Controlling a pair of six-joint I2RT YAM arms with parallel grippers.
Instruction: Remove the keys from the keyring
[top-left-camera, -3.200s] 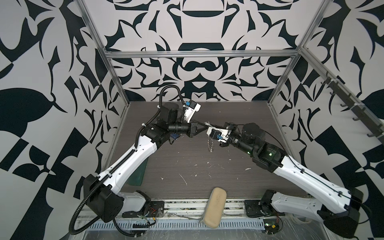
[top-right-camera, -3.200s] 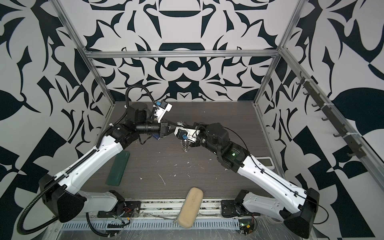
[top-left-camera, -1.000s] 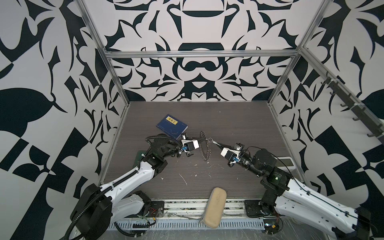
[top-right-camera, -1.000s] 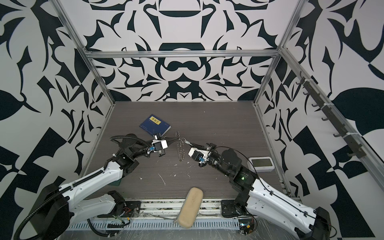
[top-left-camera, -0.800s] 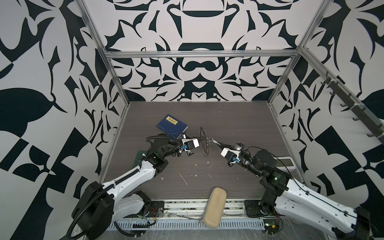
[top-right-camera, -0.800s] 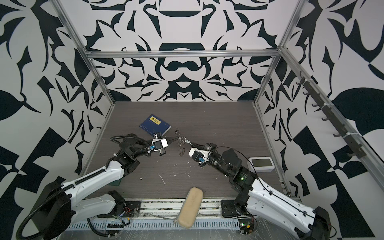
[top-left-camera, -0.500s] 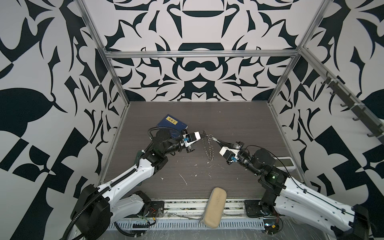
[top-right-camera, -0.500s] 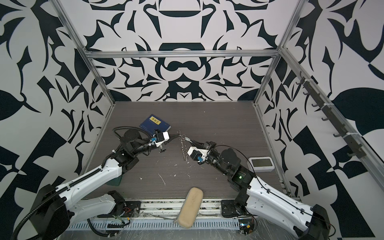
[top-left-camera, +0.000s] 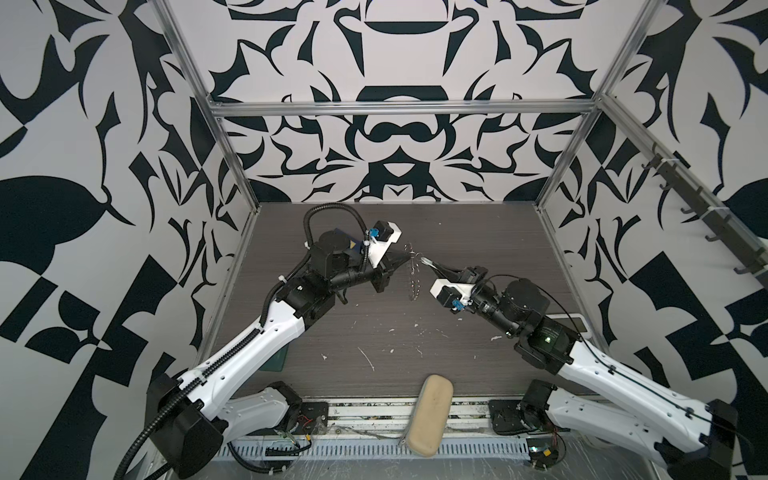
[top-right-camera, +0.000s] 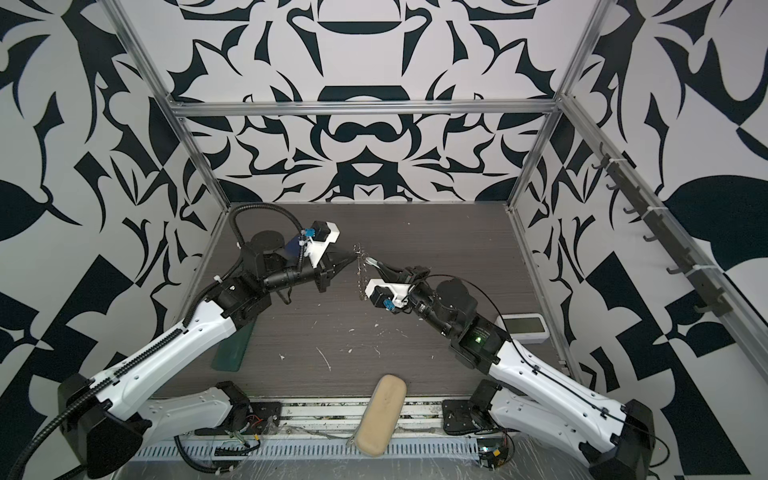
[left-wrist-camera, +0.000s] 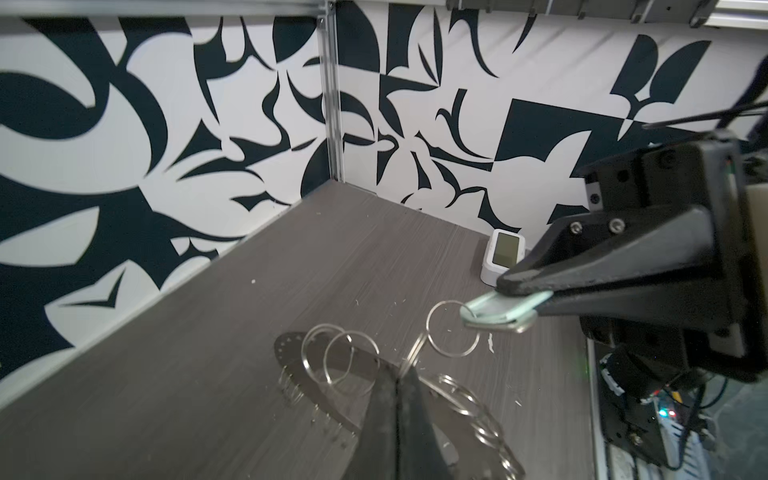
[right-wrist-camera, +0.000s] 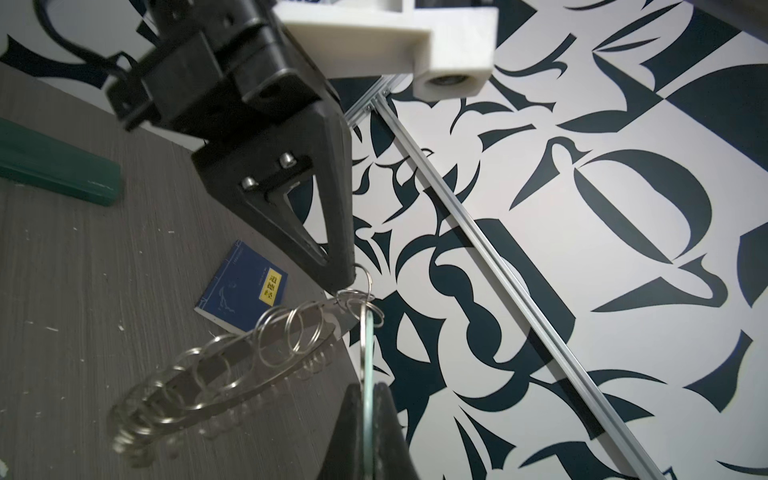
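Aloft, left gripper (top-left-camera: 404, 258) clamped on keyring (left-wrist-camera: 295, 357) rim, right gripper (top-left-camera: 432, 266) pinching keys (left-wrist-camera: 496, 311), tabletop (top-left-camera: 415, 332) well below, walls (top-left-camera: 395, 166) well apart.

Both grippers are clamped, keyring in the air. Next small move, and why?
Probably draw the right gripper slightly closer to the left gripper. It pinches the pale mint-green oval tag and silver key, joined by a wire split ring to the wide flat grey metal keyring the left holds; that would give the link some slack.

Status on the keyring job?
Left claw shut on wide flat grey metal keyring, lifted. Right claw shut on silver key with mint-green tag. Key not off yet. Nothing blocking.
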